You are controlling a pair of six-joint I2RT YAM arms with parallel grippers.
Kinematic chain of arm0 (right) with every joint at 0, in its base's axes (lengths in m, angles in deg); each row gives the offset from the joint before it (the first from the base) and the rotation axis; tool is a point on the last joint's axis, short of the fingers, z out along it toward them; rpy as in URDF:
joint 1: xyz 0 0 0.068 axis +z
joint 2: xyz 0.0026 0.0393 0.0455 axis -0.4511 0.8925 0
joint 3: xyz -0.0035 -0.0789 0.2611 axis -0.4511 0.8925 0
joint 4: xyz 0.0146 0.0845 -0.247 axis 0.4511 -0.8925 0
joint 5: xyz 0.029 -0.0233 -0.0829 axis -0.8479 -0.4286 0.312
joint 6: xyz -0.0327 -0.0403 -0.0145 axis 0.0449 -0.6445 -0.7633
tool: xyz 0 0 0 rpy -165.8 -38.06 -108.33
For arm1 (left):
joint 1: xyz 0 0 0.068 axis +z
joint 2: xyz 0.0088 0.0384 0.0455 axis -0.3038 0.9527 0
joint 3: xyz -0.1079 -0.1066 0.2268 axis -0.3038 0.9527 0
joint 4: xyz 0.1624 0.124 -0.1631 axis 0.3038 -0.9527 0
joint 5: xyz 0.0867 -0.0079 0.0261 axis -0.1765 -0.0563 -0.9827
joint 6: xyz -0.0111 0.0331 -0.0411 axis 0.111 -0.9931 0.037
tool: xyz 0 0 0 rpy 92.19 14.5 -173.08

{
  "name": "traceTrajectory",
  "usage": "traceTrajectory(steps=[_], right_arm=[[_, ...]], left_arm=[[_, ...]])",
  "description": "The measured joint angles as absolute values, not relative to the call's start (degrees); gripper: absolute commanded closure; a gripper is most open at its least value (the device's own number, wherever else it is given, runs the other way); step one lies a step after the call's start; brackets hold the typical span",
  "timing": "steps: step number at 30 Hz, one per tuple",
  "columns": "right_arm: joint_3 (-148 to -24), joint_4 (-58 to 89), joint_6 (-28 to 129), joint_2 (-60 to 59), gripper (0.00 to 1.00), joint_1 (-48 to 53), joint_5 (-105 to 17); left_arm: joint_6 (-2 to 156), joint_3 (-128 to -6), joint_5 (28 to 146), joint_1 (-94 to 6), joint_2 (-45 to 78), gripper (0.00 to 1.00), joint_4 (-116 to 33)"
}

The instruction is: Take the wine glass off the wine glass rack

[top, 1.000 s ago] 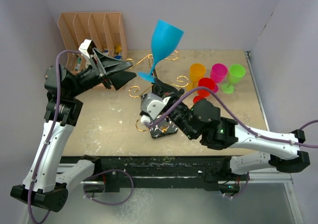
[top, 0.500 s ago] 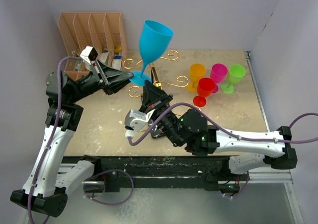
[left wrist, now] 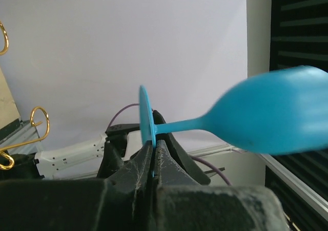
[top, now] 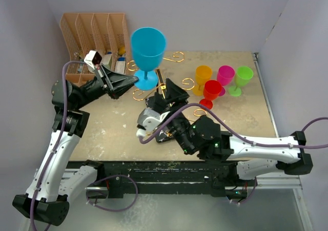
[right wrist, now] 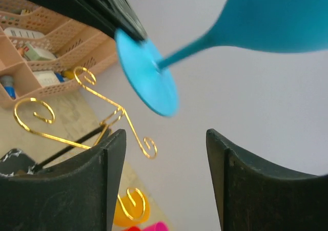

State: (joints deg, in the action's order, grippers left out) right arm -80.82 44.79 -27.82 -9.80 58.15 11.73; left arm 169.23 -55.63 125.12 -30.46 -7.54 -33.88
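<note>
The blue wine glass (top: 148,45) hangs upright in the air above the table, clear of the wine glass rack (top: 177,57). My left gripper (top: 131,80) is shut on the rim of the glass's round foot (left wrist: 145,119), and the stem and bowl (left wrist: 277,116) stick out to the right in the left wrist view. My right gripper (top: 171,90) is open just below and right of the foot, touching nothing; the foot (right wrist: 148,80) floats above its spread fingers (right wrist: 110,159). The rack's gold curled hooks (right wrist: 123,116) show below, and its black base (top: 169,135) is partly hidden by the right arm.
A peach slotted organiser (top: 95,34) stands at the back left. Orange (top: 203,76), red (top: 211,91), pink (top: 225,75) and green (top: 243,77) glasses stand at the back right. Walls close in the left, back and right sides.
My left gripper has shut on the glass's foot. My right gripper has opened and let go. The glass has swung left and come upright.
</note>
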Motion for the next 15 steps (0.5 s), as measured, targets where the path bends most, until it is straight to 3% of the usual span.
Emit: traceTrajectory(steps=[5, 7, 8, 9, 10, 15], right_arm=[[-80.9, 31.4, -13.6, -17.8, 0.42, 58.3, 17.8], [-81.5, 26.4, -7.3, -21.7, 0.52, 58.2, 20.6], [-82.7, 23.6, -4.0, -23.2, 0.68, 57.9, 21.9], [-84.9, 20.4, -0.2, -24.1, 0.96, 57.2, 23.1], [-87.1, 17.6, 3.0, -24.4, 1.0, 56.3, 23.8], [-112.3, -5.2, 25.2, -17.9, 1.0, 38.9, 19.3]], left_arm=[[168.8, -52.9, 122.7, -30.5, -8.2, 1.0, -28.1], [167.6, -52.6, 122.1, -30.5, -8.0, 1.0, -26.5], [166.2, -52.6, 121.7, -30.5, -8.0, 1.0, -25.8], [165.2, -52.6, 121.6, -30.5, -8.0, 1.0, -25.4], [163.3, -52.6, 121.4, -30.5, -8.0, 1.0, -25.2], [151.6, -53.7, 120.0, -30.5, -9.3, 1.0, -32.2]])
